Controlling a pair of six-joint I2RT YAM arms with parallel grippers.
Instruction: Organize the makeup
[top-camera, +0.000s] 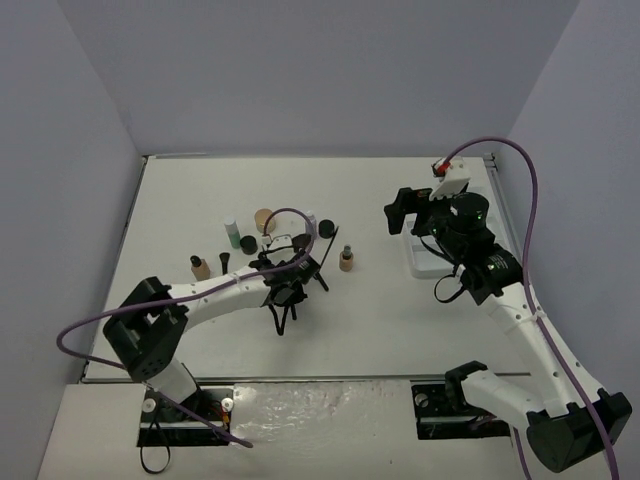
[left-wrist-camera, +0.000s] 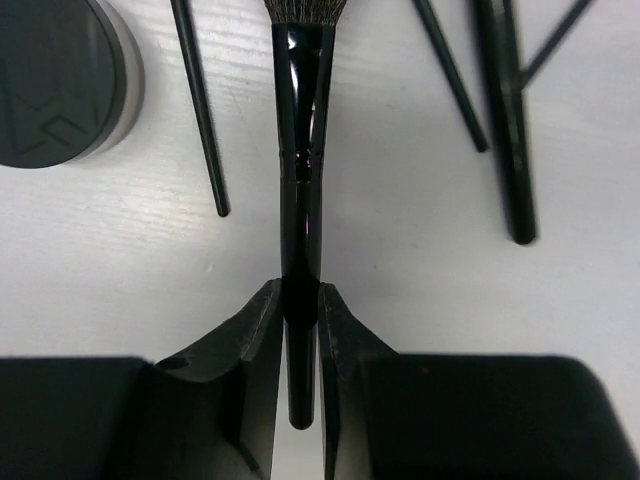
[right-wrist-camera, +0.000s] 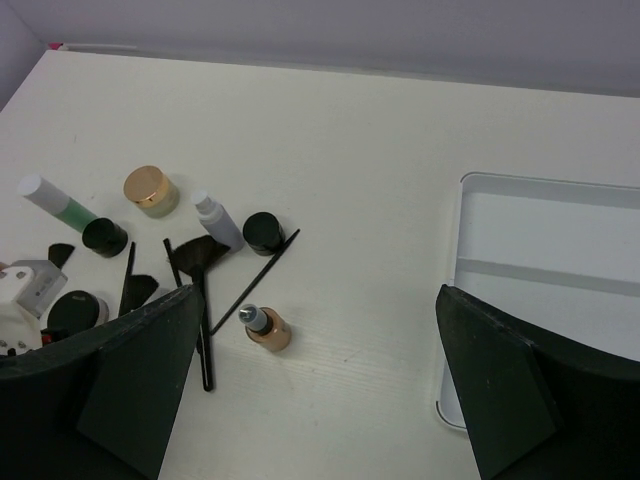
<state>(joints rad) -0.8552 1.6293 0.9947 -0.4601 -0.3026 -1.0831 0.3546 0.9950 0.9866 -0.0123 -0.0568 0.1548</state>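
Note:
My left gripper (left-wrist-camera: 298, 292) is shut on the handle of a thick black brush (left-wrist-camera: 300, 150) that lies on the table, bristles pointing away. It sits at the near edge of the makeup cluster (top-camera: 287, 293). Thin black brushes (left-wrist-camera: 200, 110) lie on both sides, and a round black jar (left-wrist-camera: 55, 80) stands at the far left. My right gripper (right-wrist-camera: 315, 370) is open and empty, held above the table between a tan bottle (right-wrist-camera: 268, 330) and the white tray (right-wrist-camera: 540, 290). A green bottle (right-wrist-camera: 55, 203), a tan jar (right-wrist-camera: 150, 190), a clear-grey bottle (right-wrist-camera: 218, 220) and a black jar (right-wrist-camera: 263, 232) stand further back.
The white compartmented tray (top-camera: 420, 262) lies right of centre, under my right arm. A second tan bottle (top-camera: 199, 267) stands at the left of the cluster. A purple cable loops over the left arm. Walls close the table on three sides.

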